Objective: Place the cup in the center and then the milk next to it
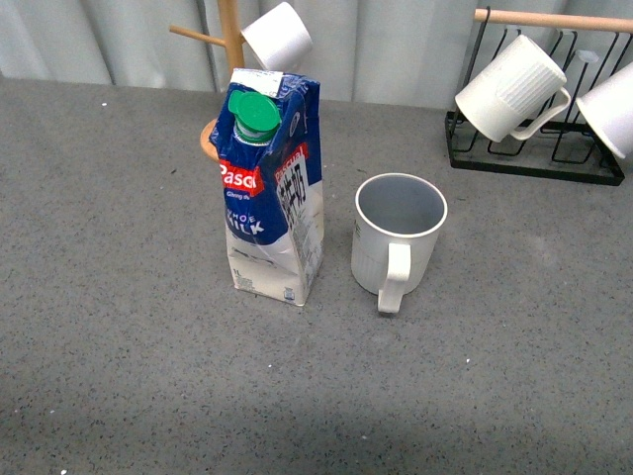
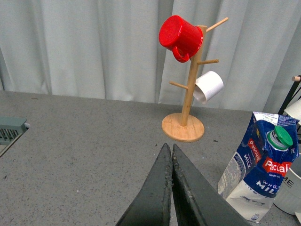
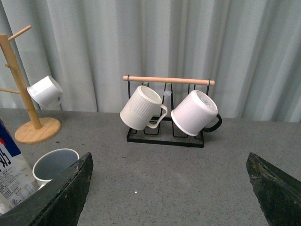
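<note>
Cup point(image 1: 398, 240) is sitting upright on the grey table point(image 1: 119, 346) approx mid-frame in front view, handle facing the camera, grey-blue inside showing. Milk point(image 1: 269, 188) is standing just beside it on the robot's left, small gap btwn them, not touching; carton is leaning a bit, green cap point(image 1: 254, 116) angled toward the camera, red logo patch below it.

Neither arm is showing in front view. In left wrist view the left gripper point(image 2: 171, 155) is hovering above the table w/ its jaws pressed together, nothing btwn them; milk is sitting near it off to one side, w/ a sliver of the cup at the frame edge behind the carton. In right wrist view the right gripper point(image 3: 169, 162) is hanging w/ jaws wide apart, holding nothing; cup rim and a corner of the carton are peeking in next to one finger point(image 3: 61, 193).

Behind the milk a wooden mug tree point(image 2: 186, 99) is standing, w/ a red mug point(image 2: 181, 36) hanging up top and a small white cup point(image 2: 208, 86) lower down. Further back on the right, a black wire rack point(image 3: 165, 127) w/ a wooden bar is carrying a white ribbed mug point(image 3: 142, 108) and a smooth white mug w/ dark handle point(image 3: 196, 113). Pale curtain point(image 3: 188, 37) is running along the back.
</note>
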Controlling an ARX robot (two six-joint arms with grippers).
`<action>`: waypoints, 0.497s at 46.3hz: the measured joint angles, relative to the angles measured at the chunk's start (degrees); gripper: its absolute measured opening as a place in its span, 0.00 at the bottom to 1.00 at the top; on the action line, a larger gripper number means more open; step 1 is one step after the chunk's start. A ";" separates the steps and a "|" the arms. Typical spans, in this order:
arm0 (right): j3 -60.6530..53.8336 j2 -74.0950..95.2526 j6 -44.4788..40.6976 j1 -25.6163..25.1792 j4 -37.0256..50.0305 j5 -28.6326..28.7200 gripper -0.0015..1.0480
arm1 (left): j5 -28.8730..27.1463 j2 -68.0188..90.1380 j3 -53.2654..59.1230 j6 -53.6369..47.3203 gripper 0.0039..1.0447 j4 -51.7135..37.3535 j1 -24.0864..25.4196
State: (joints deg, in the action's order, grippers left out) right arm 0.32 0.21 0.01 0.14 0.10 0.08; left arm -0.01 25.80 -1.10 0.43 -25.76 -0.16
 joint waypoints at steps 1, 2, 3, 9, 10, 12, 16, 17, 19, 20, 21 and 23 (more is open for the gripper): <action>0.00 0.00 0.00 0.00 0.00 0.00 0.91 | 0.00 -0.61 0.00 0.00 0.04 0.57 0.00; 0.00 0.00 0.00 0.00 0.00 0.00 0.91 | 0.00 -1.18 0.00 0.00 0.04 1.16 0.02; 0.00 0.00 0.00 0.00 0.00 0.00 0.91 | 0.00 -1.46 0.00 0.00 0.04 1.42 0.02; 0.00 0.00 0.00 0.00 0.00 0.00 0.91 | 0.00 -4.44 0.00 0.00 0.04 4.28 0.02; 0.00 0.00 0.00 0.00 0.00 0.00 0.91 | 0.00 -4.72 0.00 0.00 0.04 4.55 0.02; 0.00 0.00 0.00 0.00 0.00 0.00 0.91 | 0.00 -5.73 0.00 0.00 0.04 5.53 0.02; 0.00 0.00 0.00 0.00 0.00 0.00 0.91 | 0.00 -7.34 0.00 0.00 0.04 7.10 0.02; 0.00 0.00 0.00 0.00 0.00 0.00 0.91 | 0.00 -7.56 0.00 0.00 0.04 7.32 0.02; 0.00 0.00 0.00 0.00 0.00 0.00 0.91 | 0.00 -8.44 0.00 -0.02 0.04 8.20 0.02; 0.00 0.00 0.00 0.00 0.00 0.00 0.91 | 0.00 -8.63 0.00 0.00 0.04 8.39 0.02; 0.00 0.00 0.00 0.00 0.00 0.00 0.91 | 0.00 -9.05 0.00 0.00 0.04 8.79 0.02; 0.00 0.00 0.00 0.00 0.00 0.00 0.91 | 0.00 -9.68 0.00 0.00 0.04 9.42 0.02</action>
State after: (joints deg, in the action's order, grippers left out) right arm 0.32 0.21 0.01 0.14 0.10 0.08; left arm -0.01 16.12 -1.10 0.43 -16.34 -0.14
